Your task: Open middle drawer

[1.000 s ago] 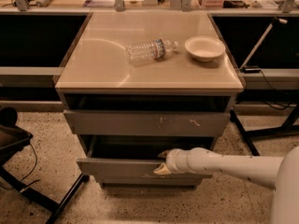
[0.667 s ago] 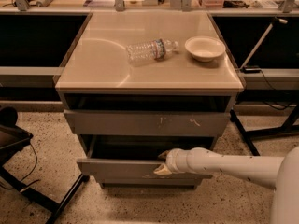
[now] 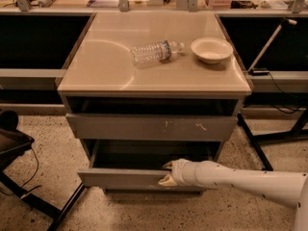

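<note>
Our gripper (image 3: 164,173) sits low, beneath the tabletop (image 3: 106,76). Above and beyond it we see a clear plastic bottle (image 3: 155,53) lying on its side, and a white bowl (image 3: 211,49) standing upright further right. Directly above the gripper runs a scratched grey drawer front (image 3: 120,127).

White arm (image 3: 240,179); tan gripper (image 3: 164,173) at drawer (image 3: 120,178)
</note>
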{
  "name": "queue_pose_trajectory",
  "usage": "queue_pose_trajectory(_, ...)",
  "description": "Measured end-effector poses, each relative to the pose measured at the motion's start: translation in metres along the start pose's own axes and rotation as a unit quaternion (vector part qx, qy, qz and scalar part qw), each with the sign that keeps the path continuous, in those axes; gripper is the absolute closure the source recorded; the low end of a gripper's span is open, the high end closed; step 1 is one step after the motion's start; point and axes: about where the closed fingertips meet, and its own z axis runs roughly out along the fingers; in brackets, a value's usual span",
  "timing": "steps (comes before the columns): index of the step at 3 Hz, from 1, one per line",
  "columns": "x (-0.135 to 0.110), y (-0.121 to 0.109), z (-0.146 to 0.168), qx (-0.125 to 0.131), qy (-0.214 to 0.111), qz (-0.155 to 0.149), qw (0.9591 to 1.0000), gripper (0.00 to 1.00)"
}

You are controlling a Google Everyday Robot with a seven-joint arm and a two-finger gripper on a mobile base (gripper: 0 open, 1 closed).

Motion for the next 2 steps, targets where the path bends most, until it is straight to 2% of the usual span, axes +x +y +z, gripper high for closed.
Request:
queue_pose_trajectory(1,0.0021,0.0197,-0.006,0.015,-0.003,-0.003,0.9999,1.0)
queue_pose_trajectory(2,-0.002,0.0173,-0.0102,0.015,-0.003,-0.003,0.9999,1.0)
